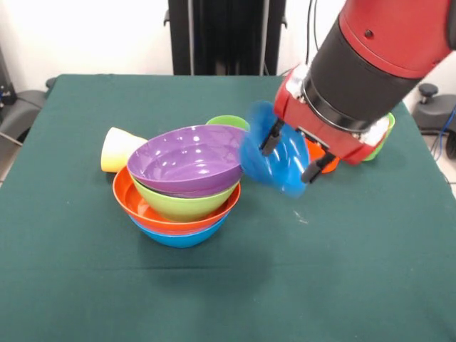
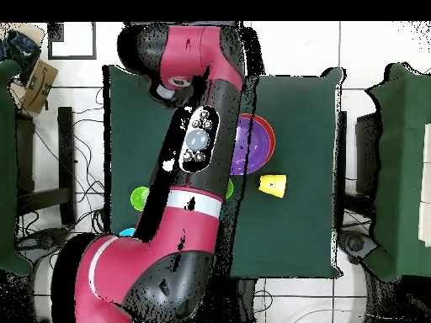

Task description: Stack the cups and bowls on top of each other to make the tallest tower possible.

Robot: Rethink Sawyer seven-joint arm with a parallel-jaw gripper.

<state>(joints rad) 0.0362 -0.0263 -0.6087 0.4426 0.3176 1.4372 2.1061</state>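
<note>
The open gripper (image 1: 291, 151) has let go of a blurred blue bowl (image 1: 274, 148), one black finger (image 1: 270, 137) inside it and the other at its outer side, the bowl falling tilted above the table (image 1: 85, 271); just beside it, on the side away from the arm (image 1: 385, 64), stands the tower (image 1: 184, 187): blue bowl lowest, then orange, lime green and purple on top; beyond the tower from the gripper a yellow cup (image 1: 120, 149) lies on its side, touching the pile; behind the purple bowl a green rim (image 1: 228, 122) peeks out; an orange piece (image 1: 322, 158) and a green one (image 1: 379, 140) sit partly hidden under the arm.
</note>
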